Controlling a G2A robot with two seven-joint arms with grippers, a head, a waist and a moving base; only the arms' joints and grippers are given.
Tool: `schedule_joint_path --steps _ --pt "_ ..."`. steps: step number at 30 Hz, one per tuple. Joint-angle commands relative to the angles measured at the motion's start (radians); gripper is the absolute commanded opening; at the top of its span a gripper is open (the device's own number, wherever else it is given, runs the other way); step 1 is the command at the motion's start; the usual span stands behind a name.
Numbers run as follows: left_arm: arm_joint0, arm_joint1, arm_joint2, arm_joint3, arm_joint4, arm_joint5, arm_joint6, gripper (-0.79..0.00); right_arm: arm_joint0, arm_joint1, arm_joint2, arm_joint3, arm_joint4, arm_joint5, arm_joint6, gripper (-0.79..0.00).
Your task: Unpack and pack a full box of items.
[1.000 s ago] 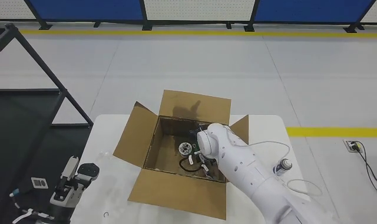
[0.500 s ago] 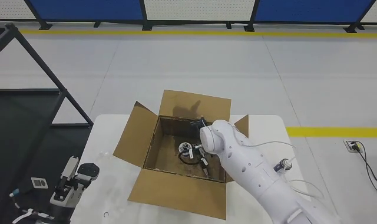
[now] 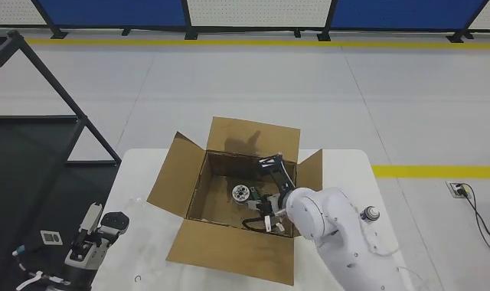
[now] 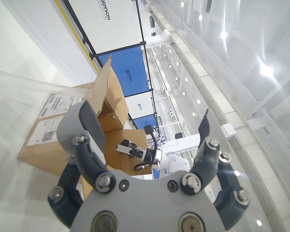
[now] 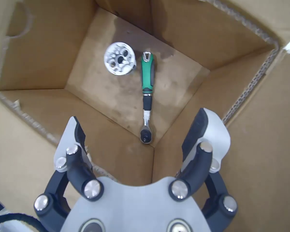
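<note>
An open cardboard box point(image 3: 230, 254) stands on the white table, flaps spread. On its floor lie a silver round part with holes point(image 5: 120, 58) and a green-handled ratchet wrench point(image 5: 147, 90), side by side. My right gripper point(image 5: 138, 117) hangs open and empty above the box's corner, over the ratchet's head. From above, the right arm point(image 3: 325, 218) leans over the box's right side and the silver part point(image 3: 241, 191) shows inside. My left gripper point(image 4: 146, 109) is open and empty, raised beside the box point(image 4: 48, 146), at the table's front left.
A small can point(image 3: 370, 213) stands on the table right of the box, partly behind the right arm. A small ring point(image 3: 137, 279) lies near the table's front edge. A dark frame point(image 3: 46, 84) rises left of the table.
The right arm has pulled back from over the box's middle toward its right front side. The items inside now show more. The left arm has not moved.
</note>
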Motion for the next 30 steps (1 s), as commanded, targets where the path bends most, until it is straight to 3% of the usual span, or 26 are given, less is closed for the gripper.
schedule_joint_path --steps 1,4,13,17,25,30 --pt "0.000 0.000 0.000 0.000 0.000 0.000 0.000 0.000 -0.056 0.007 0.037 -0.081 0.015 -0.031 -0.063 0.000" --pt "0.000 0.000 0.000 0.000 0.000 0.000 0.000 0.000 -0.128 0.015 0.078 -0.145 0.032 -0.054 -0.134 0.000" --pt "0.000 0.000 0.000 0.000 0.000 0.000 0.000 0.000 -0.128 0.015 0.078 -0.145 0.032 -0.054 -0.134 0.000" --pt "0.000 0.000 0.000 0.000 0.000 0.000 0.000 0.000 -0.154 0.016 0.103 -0.151 0.117 -0.110 -0.195 0.000" --pt "0.000 0.000 0.000 0.000 0.000 0.000 0.000 0.000 -0.342 0.045 0.329 -0.456 0.152 -0.182 -0.355 0.000" --pt "0.000 0.000 0.000 0.000 0.000 0.000 0.000 0.000 -0.481 0.062 0.503 -0.554 0.169 -0.210 -0.409 0.000"
